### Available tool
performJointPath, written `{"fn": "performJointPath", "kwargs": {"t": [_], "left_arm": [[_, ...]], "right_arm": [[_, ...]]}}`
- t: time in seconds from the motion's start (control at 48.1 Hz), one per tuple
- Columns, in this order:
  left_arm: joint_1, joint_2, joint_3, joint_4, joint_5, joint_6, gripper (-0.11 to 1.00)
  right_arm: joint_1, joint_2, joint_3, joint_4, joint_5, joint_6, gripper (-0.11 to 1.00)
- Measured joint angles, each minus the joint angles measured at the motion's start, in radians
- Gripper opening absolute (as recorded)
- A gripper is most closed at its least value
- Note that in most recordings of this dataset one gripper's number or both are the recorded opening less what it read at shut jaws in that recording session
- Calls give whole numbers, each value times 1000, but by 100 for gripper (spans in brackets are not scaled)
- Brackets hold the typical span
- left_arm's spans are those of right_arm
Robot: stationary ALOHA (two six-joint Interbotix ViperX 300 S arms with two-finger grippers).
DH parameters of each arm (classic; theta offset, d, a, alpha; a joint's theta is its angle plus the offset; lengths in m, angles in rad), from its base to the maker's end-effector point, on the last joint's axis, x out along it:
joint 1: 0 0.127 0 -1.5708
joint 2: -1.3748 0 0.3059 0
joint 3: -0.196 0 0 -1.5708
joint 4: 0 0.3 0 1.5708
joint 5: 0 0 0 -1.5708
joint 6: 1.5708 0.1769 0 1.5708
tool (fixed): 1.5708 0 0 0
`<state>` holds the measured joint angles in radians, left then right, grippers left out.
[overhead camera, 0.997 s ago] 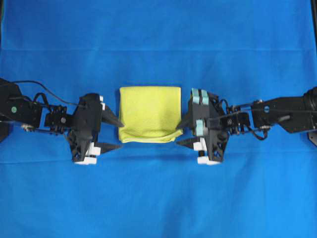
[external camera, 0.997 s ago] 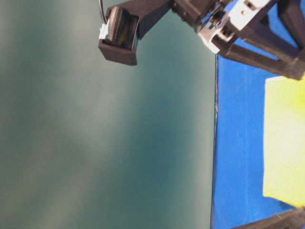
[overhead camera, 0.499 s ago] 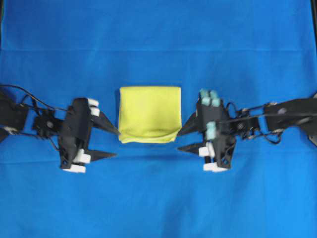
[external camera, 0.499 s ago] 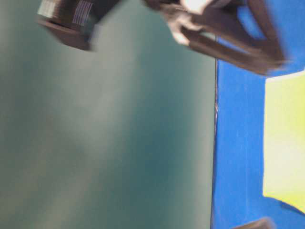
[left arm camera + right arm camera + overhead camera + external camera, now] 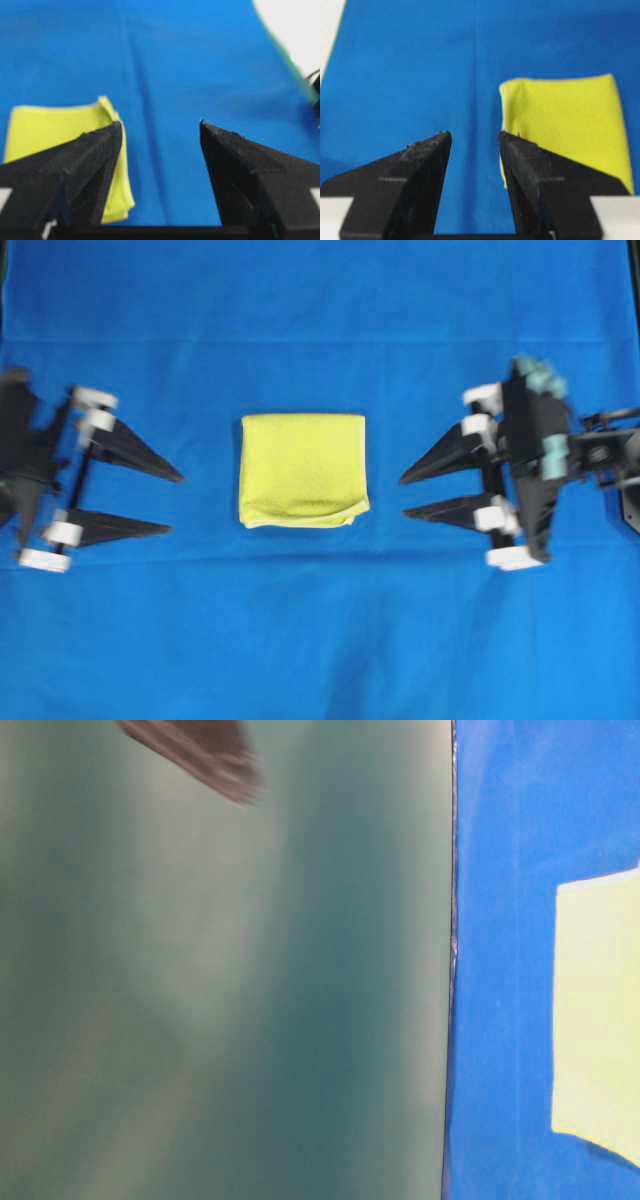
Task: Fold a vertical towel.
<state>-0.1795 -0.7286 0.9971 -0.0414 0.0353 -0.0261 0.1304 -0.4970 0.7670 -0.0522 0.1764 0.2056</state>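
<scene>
Towel folded, both hands pulled clear.

Your left hand (image 5: 178,503) and right hand (image 5: 402,496) were at the towel's (image 5: 303,470) side edges a second ago, fingertips just touching it; now both have drawn well out to the sides with jaws spread wide and nothing between them. The towel lies alone mid-desk as a compact, near-square yellow fold, its lower right corner slightly rumpled. You can judge the fold done and the arms retreating; only that loose corner might merit a tidy. The desk is covered by a blue cloth (image 5: 320,640), lightly creased. In the table-level view you see a plain grey-green backdrop (image 5: 220,980) beyond the cloth's edge.
</scene>
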Motion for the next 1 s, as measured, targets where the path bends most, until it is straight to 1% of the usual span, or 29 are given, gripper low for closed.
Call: {"fn": "performJointPath", "kwargs": {"t": [0.125,0.27,0.395,0.499,0.665,0.852,0.997], "left_arm": [[3,-120,2,0,74,5,60],[25,-252,2,6,181,23,60],[49,-337,5,8,262,38,60],[71,-411,34,9,307,40,60],[84,-535,123,8,314,40,60],[106,-680,230,9,313,26,60],[132,-733,276,8,299,23,60]], "right_arm": [[0,-109,6,-5,32,0,49],[0,-245,34,-32,84,0,49],[-2,-356,77,-60,129,0,49],[-3,-459,137,-74,137,0,49],[-11,-592,245,-75,138,0,49],[-40,-741,388,-74,127,3,49],[-74,-813,483,-74,103,5,49]]}}
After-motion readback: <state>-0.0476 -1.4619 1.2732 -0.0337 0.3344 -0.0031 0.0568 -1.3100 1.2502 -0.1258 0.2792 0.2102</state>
